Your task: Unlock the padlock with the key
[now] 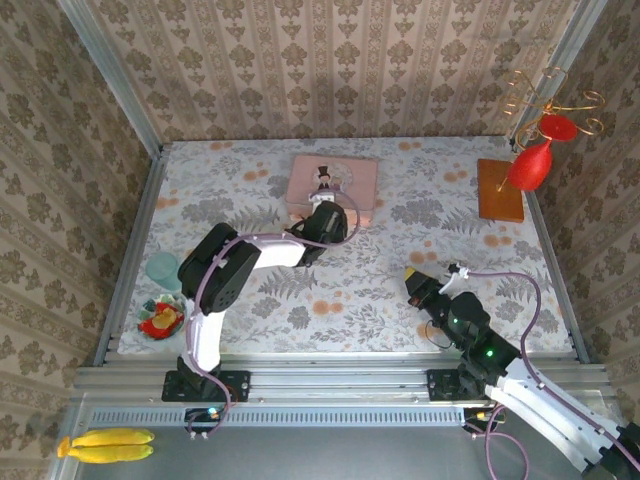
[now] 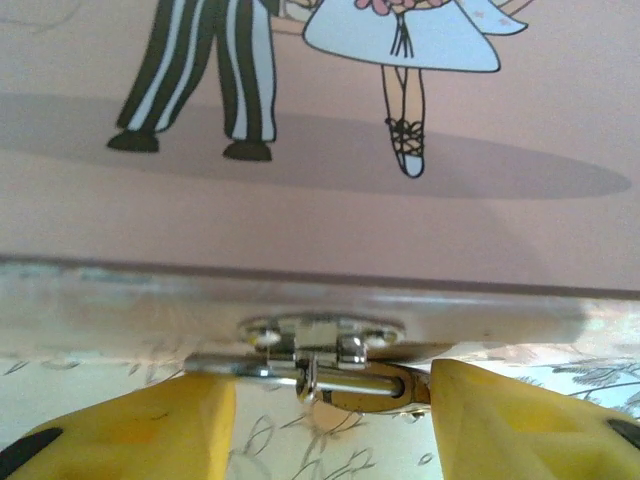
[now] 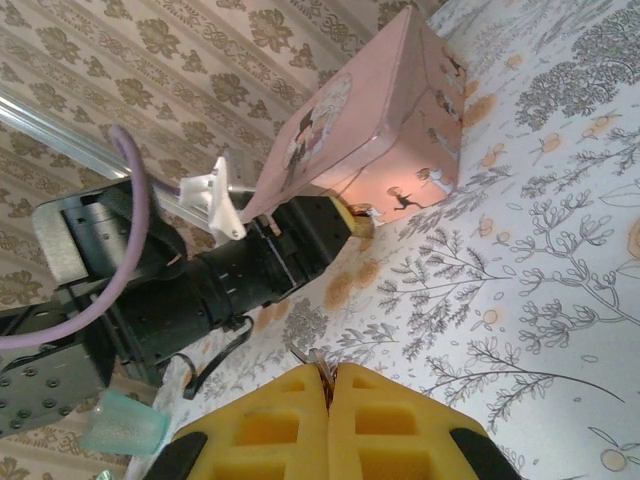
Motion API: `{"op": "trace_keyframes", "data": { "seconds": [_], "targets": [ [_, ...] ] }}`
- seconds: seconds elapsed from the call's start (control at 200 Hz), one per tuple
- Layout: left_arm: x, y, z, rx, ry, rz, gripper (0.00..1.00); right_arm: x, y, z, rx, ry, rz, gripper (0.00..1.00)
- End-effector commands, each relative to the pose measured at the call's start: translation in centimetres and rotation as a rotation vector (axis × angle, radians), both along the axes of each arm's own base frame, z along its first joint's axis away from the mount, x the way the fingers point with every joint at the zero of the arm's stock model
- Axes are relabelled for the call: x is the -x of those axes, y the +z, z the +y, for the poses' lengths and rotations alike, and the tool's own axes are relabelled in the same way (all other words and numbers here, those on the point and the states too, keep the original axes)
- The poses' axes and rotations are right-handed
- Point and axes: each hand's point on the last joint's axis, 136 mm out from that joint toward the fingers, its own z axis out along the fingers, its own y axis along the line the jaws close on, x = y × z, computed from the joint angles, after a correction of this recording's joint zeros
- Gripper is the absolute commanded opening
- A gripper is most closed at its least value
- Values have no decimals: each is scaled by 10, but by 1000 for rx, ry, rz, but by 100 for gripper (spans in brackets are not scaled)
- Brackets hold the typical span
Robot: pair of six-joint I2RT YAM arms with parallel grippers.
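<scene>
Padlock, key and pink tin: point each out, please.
padlock [image 2: 372, 388]: left wrist view, middle of its body.
key [image 3: 314, 360]: right wrist view, its protruding tip.
pink tin [image 1: 355, 180]: top view, bare lid area.

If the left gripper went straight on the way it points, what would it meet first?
The left gripper would likely meet the silver clasp first, lying between its fingers; the pink tin stands right behind it, depth unclear.

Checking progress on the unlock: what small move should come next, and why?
Probably ease the right gripper, shut on what looks like the key, toward the pink tin. The left gripper flanks the padlock at the tin's latch, while the right one sits well apart from it.
</scene>
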Motion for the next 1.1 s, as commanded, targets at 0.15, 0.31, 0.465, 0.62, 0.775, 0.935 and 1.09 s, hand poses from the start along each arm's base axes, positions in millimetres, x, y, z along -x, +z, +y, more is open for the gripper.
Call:
{"op": "trace_keyframes", "data": {
  "seconds": [0.15, 0.31, 0.465, 0.62, 0.775, 0.935, 1.09],
  "targets": [
    [13, 11, 34, -169, 30, -30, 51, -2, -3, -10, -5, -56, 4, 0],
    [21, 27, 27, -270, -8, -82, 48, -2, -4, -10, -9, -53, 8, 0],
    [23, 20, 25, -258, -32, -57, 48, -2, -5, -9, -16, -53, 8, 0],
    [16, 21, -9, 6, -155, -3, 54, -2, -5, -9, -14, -52, 9, 0],
    [5, 8, -3, -45, -87, 41, 58, -1, -4, -9, -18, -49, 5, 0],
    [2, -11, 12, -73, -30, 122, 58, 0, -6, -11, -18, -54, 9, 0],
    [1, -23, 24, -114, 10, 159, 59, 1, -8, -13, -18, -60, 10, 0]
  ]
}}
